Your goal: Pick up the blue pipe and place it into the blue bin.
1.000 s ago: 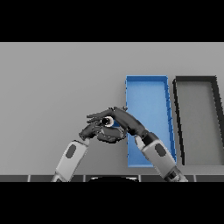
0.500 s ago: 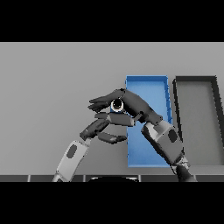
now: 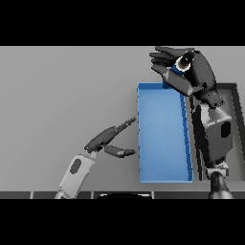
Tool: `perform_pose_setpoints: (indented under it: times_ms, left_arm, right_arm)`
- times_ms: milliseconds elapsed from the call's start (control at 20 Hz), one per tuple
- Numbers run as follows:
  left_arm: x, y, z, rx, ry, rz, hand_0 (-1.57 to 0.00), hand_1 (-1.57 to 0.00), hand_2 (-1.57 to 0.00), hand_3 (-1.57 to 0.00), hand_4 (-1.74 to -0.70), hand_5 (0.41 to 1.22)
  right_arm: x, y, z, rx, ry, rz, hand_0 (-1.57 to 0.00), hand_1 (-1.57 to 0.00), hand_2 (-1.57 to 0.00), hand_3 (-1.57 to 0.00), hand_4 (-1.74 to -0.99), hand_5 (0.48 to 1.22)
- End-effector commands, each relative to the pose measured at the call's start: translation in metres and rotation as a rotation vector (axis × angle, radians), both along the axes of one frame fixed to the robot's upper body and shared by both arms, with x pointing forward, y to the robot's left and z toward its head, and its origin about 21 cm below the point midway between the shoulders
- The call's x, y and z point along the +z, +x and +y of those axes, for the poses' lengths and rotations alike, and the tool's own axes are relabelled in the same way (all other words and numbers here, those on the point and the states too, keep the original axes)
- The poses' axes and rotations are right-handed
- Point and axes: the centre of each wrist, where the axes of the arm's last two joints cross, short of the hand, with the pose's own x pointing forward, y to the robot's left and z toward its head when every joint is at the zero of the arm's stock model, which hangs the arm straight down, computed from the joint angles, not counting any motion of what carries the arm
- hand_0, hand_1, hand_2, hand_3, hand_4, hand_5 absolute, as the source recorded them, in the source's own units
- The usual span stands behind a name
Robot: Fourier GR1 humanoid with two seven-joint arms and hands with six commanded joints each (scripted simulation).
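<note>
A plain grey surface [image 3: 62,91] is being shown from above, filling most of the view; only a strip of dark tiled floor beyond it is being revealed, at the bottom. A blue bin [image 3: 162,172], long and open-topped, is lying on the surface right of centre, its length running from 12 to 6 o'clock. Just beside it, toward 3 o'clock, a dark bin [image 3: 236,95] is being largely covered by the right arm.

The blue pipe [image 3: 179,70] is being held up at about 1 o'clock, above the far right corner of the blue bin, with its ringed end facing the viewer. The right robot hand [image 3: 190,72] is being kept clamped around it, fingers curled over the pipe.

The left robot hand [image 3: 108,141] is being held at about 7 o'clock, just left of the blue bin, fingers straight and apart, gripping nothing.
</note>
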Motion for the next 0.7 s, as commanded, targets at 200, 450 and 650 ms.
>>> perform_pose_setpoints:
  times_ms: [200, 450, 650]
  left_arm:
    - [-0.003, 0.002, 0.003, 0.007, 0.024, -0.003, 0.0, 0.0, 0.0, 0.0, -0.87, 0.418]
    - [-0.004, -0.001, -0.001, 0.006, 0.014, 0.008, 0.0, 0.0, 0.0, 0.0, -0.87, 0.422]
    - [-0.005, -0.006, 0.0, 0.002, -0.002, 0.005, 0.0, 0.0, 0.0, 0.0, -0.88, 0.427]
  right_arm:
    - [-0.042, 0.005, -0.052, -0.163, 0.008, 0.143, -1.57, -1.57, -1.57, -1.57, -1.741, 1.221]
    - [-0.1, -0.018, -0.078, -0.26, -0.004, 0.298, -1.57, -1.57, -1.57, -1.57, -1.741, 1.221]
    - [-0.141, -0.04, -0.084, -0.347, 0.016, 0.451, -1.57, -1.57, -1.57, -1.57, -1.741, 1.221]
